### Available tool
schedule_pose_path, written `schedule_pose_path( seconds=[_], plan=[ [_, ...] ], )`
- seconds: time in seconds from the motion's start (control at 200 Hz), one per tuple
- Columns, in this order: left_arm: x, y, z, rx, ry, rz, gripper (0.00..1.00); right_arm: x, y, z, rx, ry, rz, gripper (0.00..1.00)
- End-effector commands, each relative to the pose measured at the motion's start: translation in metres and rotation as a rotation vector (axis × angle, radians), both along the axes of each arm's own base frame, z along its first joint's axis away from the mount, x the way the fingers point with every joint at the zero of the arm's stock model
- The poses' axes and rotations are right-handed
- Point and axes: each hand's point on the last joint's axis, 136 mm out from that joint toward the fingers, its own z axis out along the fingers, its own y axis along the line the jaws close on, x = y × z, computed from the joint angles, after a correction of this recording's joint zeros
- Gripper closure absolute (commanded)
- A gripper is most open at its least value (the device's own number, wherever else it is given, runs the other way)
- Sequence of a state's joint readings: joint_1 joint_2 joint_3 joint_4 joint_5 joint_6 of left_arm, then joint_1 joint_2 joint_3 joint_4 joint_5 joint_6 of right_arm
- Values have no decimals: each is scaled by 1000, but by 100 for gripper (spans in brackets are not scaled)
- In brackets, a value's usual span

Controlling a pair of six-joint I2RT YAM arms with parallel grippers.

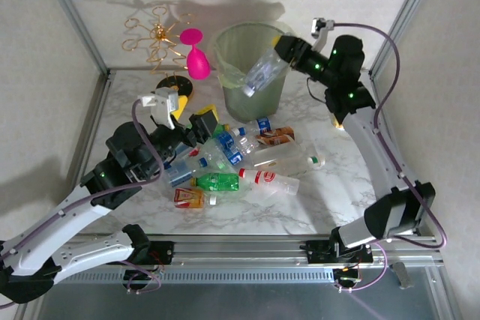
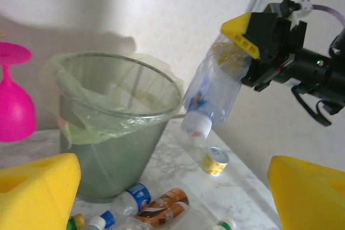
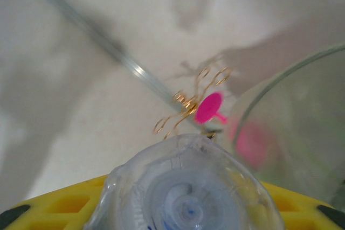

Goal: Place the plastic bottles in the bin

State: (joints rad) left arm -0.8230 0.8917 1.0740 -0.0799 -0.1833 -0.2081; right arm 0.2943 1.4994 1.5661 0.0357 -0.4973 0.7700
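At the far left we saw a gold wire stand (image 1: 157, 39) and, just beside it, a pink goblet (image 1: 195, 54), both well behind the work; nearer us the left gripper (image 1: 193, 115) hung with its yellow fingers (image 2: 38, 192) spread wide and nothing between them, high above the left edge of the pile; most of the plastic bottles (image 1: 232, 162) lay heaped on the marble table (image 1: 330, 200), green and clear ones crossing and touching, with blue, red and brown labels whose print was too small for us to read; behind the pile stood the bin (image 1: 262, 99), upright, with a pale green liner (image 2: 86, 127) folded over its rim; at its right rim a clear bottle (image 2: 213, 95) hung tilted, white cap downward, clamped at its base by the right gripper (image 2: 253, 41); whether the cap was over the mouth or just outside it we could not tell; a small can (image 2: 214, 161) lay on the table to the right of the bin, its lettering blurred.
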Motion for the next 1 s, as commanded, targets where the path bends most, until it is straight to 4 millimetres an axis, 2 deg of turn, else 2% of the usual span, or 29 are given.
schedule_pose_path(
  seconds=[0.0,0.145,0.245,0.31,0.446,0.581,0.751,0.901,0.996],
  plan=[
    [15,2,-29,80,43,79,11,31,-10,9,15,8,-45,53],
    [15,2,-35,78,83,84,11,75,-16,3,-80,-1,-113,52],
    [17,6,-49,110,93,111,12,104,-22,0,-146,1,-157,52],
    [18,10,-54,116,93,132,13,120,-22,-9,-157,11,-163,52],
    [16,9,-51,90,94,118,15,147,-12,-32,-142,59,-136,53],
    [16,8,-55,105,95,119,15,157,12,-53,-147,72,-74,52],
    [17,5,-61,101,103,113,15,157,47,-87,-229,96,-41,52],
    [17,-2,-64,108,110,79,15,164,65,-128,-284,145,-25,50],
    [17,-5,-67,112,116,67,15,168,72,-147,-312,165,-14,47]
  ],
)
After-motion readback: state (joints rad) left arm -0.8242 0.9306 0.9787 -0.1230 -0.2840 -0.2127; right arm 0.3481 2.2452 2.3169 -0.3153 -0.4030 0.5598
